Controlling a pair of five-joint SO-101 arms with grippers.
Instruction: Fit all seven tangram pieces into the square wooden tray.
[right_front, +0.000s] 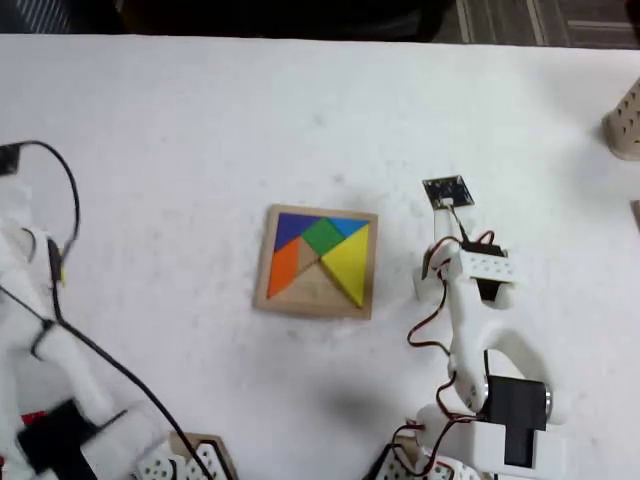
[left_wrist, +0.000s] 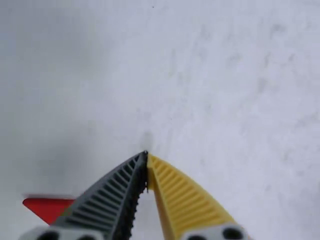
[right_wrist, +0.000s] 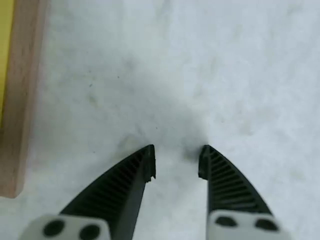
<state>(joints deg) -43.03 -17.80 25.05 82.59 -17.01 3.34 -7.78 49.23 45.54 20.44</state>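
The square wooden tray (right_front: 264, 262) lies mid-table. In it sit a blue piece (right_front: 290, 228), a green piece (right_front: 322, 236), a light blue piece (right_front: 349, 226), an orange piece (right_front: 284, 266) and a yellow piece (right_front: 349, 264). Its lower middle is wood-coloured; I cannot tell whether that is pieces or bare floor. My right arm (right_front: 478, 268) stands just right of the tray. My right gripper (right_wrist: 176, 162) is open over bare table, beside the tray's rim (right_wrist: 20, 100). My left gripper (left_wrist: 146, 156) is shut and holds nothing, with a red piece (left_wrist: 45, 207) lying beside it on the table.
The left arm (right_front: 60, 400) sits at the table's lower left, with a black cable (right_front: 70, 200) looping above it. A beige perforated object (right_front: 625, 125) stands at the right edge. White table stretches behind the tray.
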